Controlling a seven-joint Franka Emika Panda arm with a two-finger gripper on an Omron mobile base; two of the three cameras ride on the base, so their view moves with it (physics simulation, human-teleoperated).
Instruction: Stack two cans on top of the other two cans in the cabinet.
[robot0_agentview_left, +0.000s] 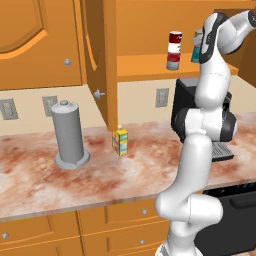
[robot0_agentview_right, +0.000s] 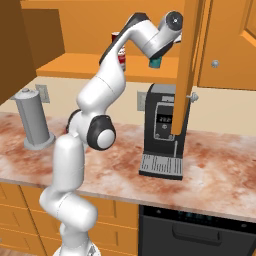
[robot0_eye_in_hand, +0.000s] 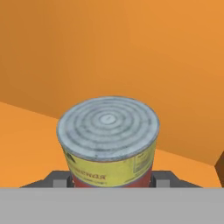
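Right, closest in, the hand (robot0_eye_in_hand: 111, 183) was clamped on a can (robot0_eye_in_hand: 108, 140), yellow-green sided with a red band and a ringed grey lid, a dark finger (robot0_eye_in_hand: 162, 180) pressed to each flank. Out on the marbled table (robot0_agentview_left: 45, 180) stood a yellow carton (robot0_agentview_left: 120, 141) and a tall grey canister (robot0_agentview_left: 69, 134), with a black coffee machine (robot0_agentview_right: 162, 132) further along. Beyond, on the cabinet (robot0_agentview_left: 150, 66) shelf, the dark red can (robot0_agentview_left: 175, 41) sat stacked on a red-and-white one (robot0_agentview_left: 173, 60), and a teal can (robot0_agentview_right: 156, 62) showed just below the raised wrist.
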